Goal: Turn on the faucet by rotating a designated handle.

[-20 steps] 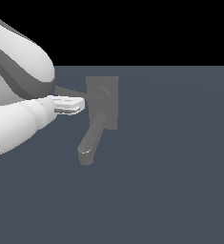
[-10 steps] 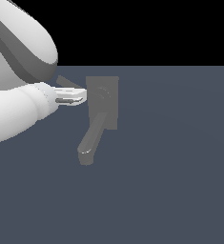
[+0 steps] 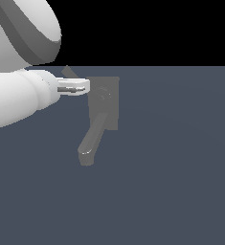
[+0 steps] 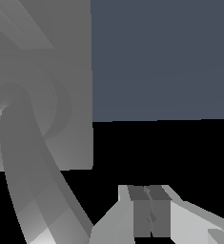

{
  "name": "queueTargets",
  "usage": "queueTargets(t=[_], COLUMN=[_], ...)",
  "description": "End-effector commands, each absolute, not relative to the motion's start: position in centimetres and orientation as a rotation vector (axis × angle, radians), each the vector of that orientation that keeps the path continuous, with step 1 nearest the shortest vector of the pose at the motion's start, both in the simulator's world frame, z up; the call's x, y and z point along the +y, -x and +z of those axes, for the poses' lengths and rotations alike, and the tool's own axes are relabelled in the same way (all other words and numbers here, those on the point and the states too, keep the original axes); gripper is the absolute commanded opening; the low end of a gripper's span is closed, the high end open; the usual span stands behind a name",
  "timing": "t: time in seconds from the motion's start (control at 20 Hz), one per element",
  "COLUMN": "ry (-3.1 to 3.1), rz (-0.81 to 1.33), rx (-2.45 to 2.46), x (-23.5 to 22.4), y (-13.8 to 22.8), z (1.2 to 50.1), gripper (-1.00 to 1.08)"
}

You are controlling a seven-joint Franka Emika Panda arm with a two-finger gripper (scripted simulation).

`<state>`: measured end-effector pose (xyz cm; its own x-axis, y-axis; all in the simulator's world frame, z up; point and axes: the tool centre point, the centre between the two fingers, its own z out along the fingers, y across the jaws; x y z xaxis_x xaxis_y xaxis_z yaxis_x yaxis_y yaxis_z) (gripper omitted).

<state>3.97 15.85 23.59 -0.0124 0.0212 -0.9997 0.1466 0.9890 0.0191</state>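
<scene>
The matte grey faucet has a rectangular back plate, a round hub and a thick spout curving down toward the exterior view's left. Its thin handle sticks up and to the left from the hub, partly hidden behind my fingers. My white gripper lies level, its tips at the plate's left edge just below the visible part of the handle. Whether they touch is unclear. In the wrist view the gripper has its pads pressed together with nothing between them, beside the handle and back plate.
A flat dark blue-grey floor spreads around the faucet, under a black background. My bulky white arm fills the upper left of the exterior view.
The gripper has risen from beside the upper spout to the height of the hub's top, edging slightly toward the plate. The faucet's handle has swung upward; the plate and spout have not moved.
</scene>
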Motion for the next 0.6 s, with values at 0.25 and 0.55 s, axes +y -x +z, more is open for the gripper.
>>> queueTargets(t=[0.25, 0.55], ry=[-0.132, -0.132], rz=[-0.098, -0.096], rx=[1.578, 1.574], x=[14.4, 12.9], y=[-3.9, -3.7], z=[25.1, 26.7], gripper=[-1.0, -1.0])
